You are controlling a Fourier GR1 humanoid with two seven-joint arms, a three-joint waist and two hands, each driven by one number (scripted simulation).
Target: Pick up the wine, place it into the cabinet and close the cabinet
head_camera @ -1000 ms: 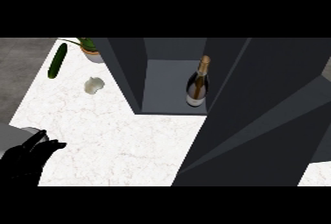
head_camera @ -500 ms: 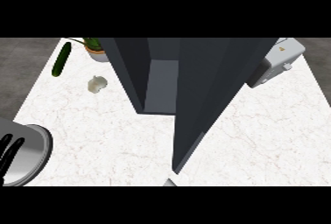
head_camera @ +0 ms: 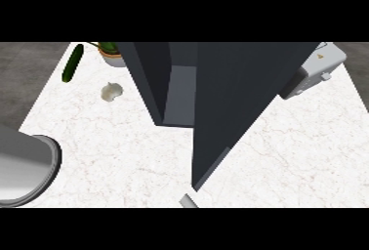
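Starting at the near left corner of the bench [head_camera: 108, 146], there's a fat grey forearm [head_camera: 22, 171] coming in over the left edge, with its dark-rimmed end facing us. The left robot hand itself doesn't show past it, so whether those fingers are spread or curled, I cannot tell. The right robot hand is nowhere in the shot either, same answer there. Moving outward, a thin grey sliver [head_camera: 188, 201] pokes in at the near edge, just below the bottom corner of the cabinet door [head_camera: 238, 97], too small to say what it is. And that door is the big story: a tall dark slab swung across the middle of the bench, narrowing to a point toward the near edge. It stands just off the dark cabinet [head_camera: 155, 73], with only a narrow paler strip of the interior [head_camera: 180, 93] showing between door and cabinet wall. The wine? Can't be seen, and the door covers nearly all of the cabinet's inside. Out past the door, by the far right corner, a pale grey boxy object [head_camera: 314, 71] peeks from behind the door's edge; what it is I can't make out. Over by the far left corner, a small whitish lump [head_camera: 110, 91] sits alone on the marble. Beyond it stands a potted plant [head_camera: 112, 53] close to the cabinet's side, and a long green cucumber [head_camera: 72, 63] lies right at the left edge.
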